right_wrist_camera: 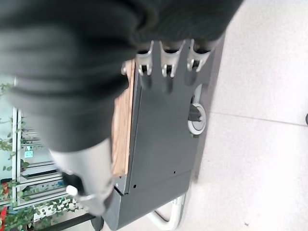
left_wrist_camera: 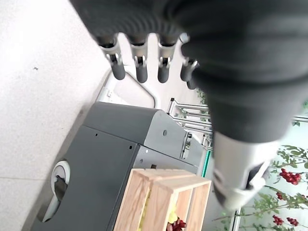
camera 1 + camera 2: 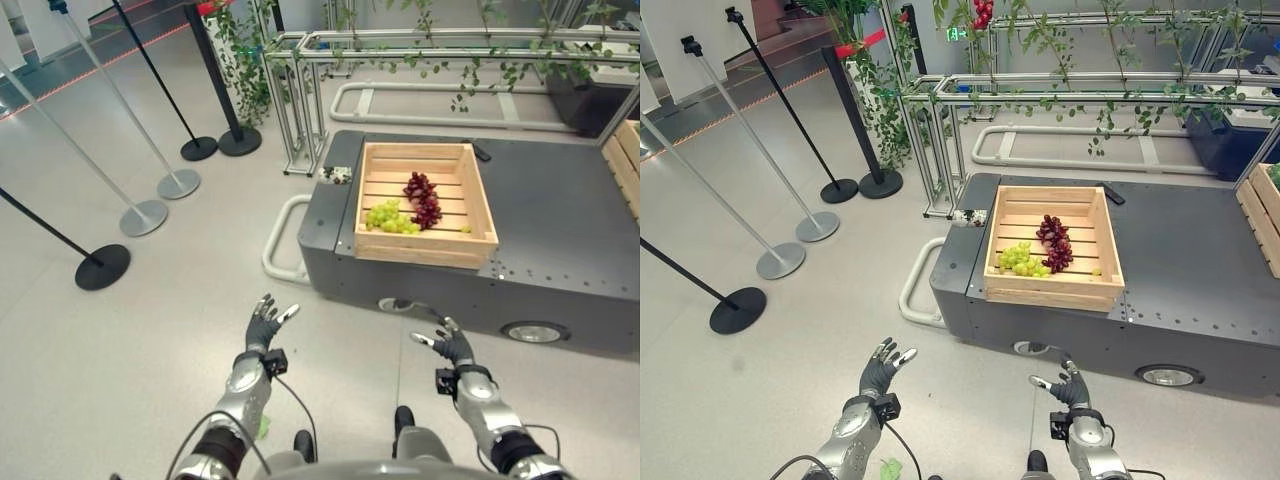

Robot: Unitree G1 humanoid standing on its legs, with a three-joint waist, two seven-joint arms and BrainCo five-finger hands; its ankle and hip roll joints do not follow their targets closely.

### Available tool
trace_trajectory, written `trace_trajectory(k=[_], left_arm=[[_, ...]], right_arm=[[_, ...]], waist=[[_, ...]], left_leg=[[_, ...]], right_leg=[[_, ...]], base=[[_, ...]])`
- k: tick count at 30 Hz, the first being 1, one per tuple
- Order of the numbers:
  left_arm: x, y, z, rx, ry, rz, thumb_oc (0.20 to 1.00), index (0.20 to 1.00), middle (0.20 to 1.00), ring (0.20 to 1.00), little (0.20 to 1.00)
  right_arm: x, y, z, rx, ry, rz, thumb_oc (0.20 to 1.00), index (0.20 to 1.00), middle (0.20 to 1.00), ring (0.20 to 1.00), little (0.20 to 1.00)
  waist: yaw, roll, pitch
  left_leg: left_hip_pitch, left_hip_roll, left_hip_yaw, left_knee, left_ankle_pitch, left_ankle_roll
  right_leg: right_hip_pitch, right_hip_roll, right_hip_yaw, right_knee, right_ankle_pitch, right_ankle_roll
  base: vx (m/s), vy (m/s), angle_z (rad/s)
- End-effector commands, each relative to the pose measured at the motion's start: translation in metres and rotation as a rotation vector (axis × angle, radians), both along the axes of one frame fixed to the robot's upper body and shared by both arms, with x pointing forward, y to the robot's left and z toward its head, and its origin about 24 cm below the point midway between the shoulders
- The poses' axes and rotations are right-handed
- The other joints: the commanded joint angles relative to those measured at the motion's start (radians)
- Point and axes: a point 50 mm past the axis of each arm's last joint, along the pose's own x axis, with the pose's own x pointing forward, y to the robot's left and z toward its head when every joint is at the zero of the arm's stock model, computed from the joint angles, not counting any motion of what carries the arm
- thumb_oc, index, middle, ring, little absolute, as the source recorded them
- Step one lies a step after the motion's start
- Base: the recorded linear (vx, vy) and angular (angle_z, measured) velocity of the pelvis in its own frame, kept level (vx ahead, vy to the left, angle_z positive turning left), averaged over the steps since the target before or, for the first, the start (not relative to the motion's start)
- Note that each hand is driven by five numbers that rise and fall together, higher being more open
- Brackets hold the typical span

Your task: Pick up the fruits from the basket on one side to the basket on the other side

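Both fruits lie in the wooden basket on the grey cart's top surface, at about 12 o'clock from the robot: green grapes toward the near left, purple grapes just beyond, that bunch's long axis running 12 to 6. The left robot hand and right robot hand hover above the height of the cart's top, fingers relaxed and empty, well short of the cart. The grapes sit at roughly 1 o'clock from the left and 11 o'clock from the right, which looks slightly nearer. A second basket's edge shows at 2 o'clock.
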Motion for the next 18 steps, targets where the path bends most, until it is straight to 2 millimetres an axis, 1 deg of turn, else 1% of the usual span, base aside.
trace_trajectory(k=[1, 9, 14, 17, 18], left_arm=[[0.021, 0.007, 0.024, -0.016, -0.126, 0.036, 1.0, 1.0, 1.0, 1.0, 1.0], [0.023, 0.009, 0.024, 0.032, -0.122, 0.05, 1.0, 1.0, 1.0, 1.0, 1.0], [0.022, 0.009, 0.023, 0.005, -0.115, 0.061, 1.0, 1.0, 1.0, 1.0, 1.0], [0.02, 0.009, 0.021, -0.027, -0.105, 0.072, 1.0, 1.0, 1.0, 1.0, 1.0], [0.021, 0.009, 0.022, -0.044, -0.112, 0.079, 1.0, 1.0, 1.0, 1.0, 1.0]], right_arm=[[0.016, 0.004, 0.015, 0.006, -0.103, 0.014, 1.0, 1.0, 1.0, 1.0, 1.0], [0.018, 0.004, 0.018, 0.02, -0.122, -0.006, 1.0, 1.0, 1.0, 1.0, 1.0], [0.021, 0.004, 0.022, 0.034, -0.144, -0.018, 1.0, 1.0, 1.0, 1.0, 1.0], [0.025, 0.002, 0.031, 0.054, -0.195, -0.037, 1.0, 1.0, 1.0, 1.0, 1.0], [0.03, 0.001, 0.041, 0.072, -0.253, -0.043, 1.0, 1.0, 1.0, 1.0, 1.0]], waist=[[-0.004, -0.045, 0.009], [-0.007, -0.043, 0.017], [-0.009, -0.039, 0.022], [-0.013, -0.032, 0.026], [-0.016, -0.028, 0.032]], left_leg=[[-0.082, -0.032, -0.013, 0.164, -0.146, -0.009], [-0.087, -0.028, -0.014, 0.168, -0.145, -0.012], [-0.084, -0.024, -0.014, 0.162, -0.142, -0.015], [-0.082, -0.02, -0.012, 0.157, -0.137, -0.018], [-0.082, -0.018, -0.012, 0.157, -0.135, -0.019]], right_leg=[[0.132, -0.026, -0.041, -0.033, -0.156, 0.035], [0.123, -0.021, -0.037, -0.027, -0.16, 0.031], [0.123, -0.017, -0.035, -0.027, -0.162, 0.029], [0.12, -0.014, -0.036, -0.028, -0.163, 0.028], [0.114, -0.011, -0.034, -0.023, -0.164, 0.026]], base=[[0.0, 0.0, 0.0], [0.0, 0.0, 0.0], [0.0, 0.0, 0.0], [0.0, 0.0, 0.0], [0.0, 0.0, 0.0]])
